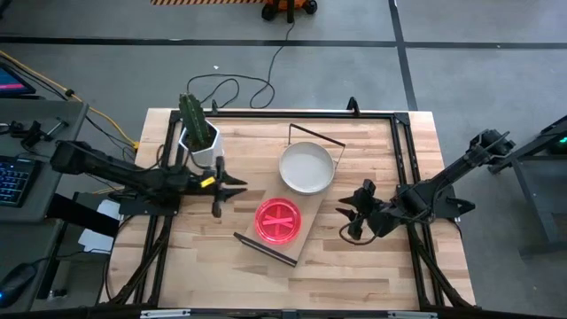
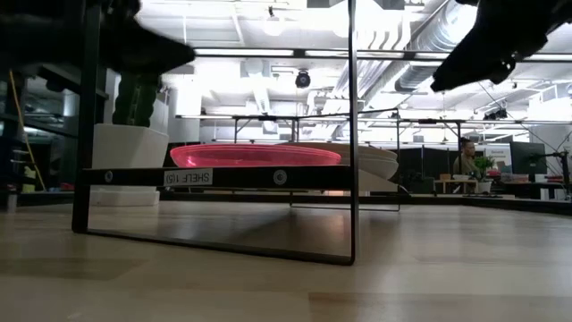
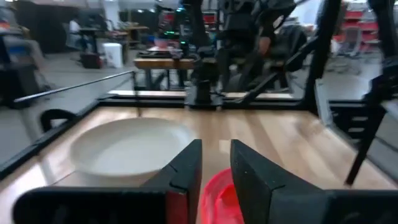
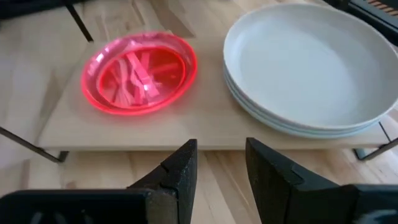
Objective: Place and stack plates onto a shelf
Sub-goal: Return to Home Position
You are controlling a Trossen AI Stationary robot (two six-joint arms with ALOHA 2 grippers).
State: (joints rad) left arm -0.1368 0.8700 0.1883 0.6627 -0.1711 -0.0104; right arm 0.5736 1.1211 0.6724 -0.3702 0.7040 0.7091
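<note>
Pink plates (image 1: 279,220) sit stacked at the 7 o'clock end of the shelf (image 1: 309,209) and white plates (image 1: 306,167) at its 1 o'clock end, while the left end effector (image 1: 237,189) at 9 o'clock, narrowly parted, and the right end effector (image 1: 344,220) at 4 o'clock, parted wider, both hold nothing.

The tabletop (image 1: 372,266) bears the shelf (image 4: 208,121) and a potted cactus (image 1: 200,142); the shelf holds pink plates (image 1: 279,220) beside white plates (image 1: 307,168).

White label (image 2: 189,177) on the front edge of the shelf (image 2: 304,177), reads "SHELF" plus bracketed characters, unclear
</note>
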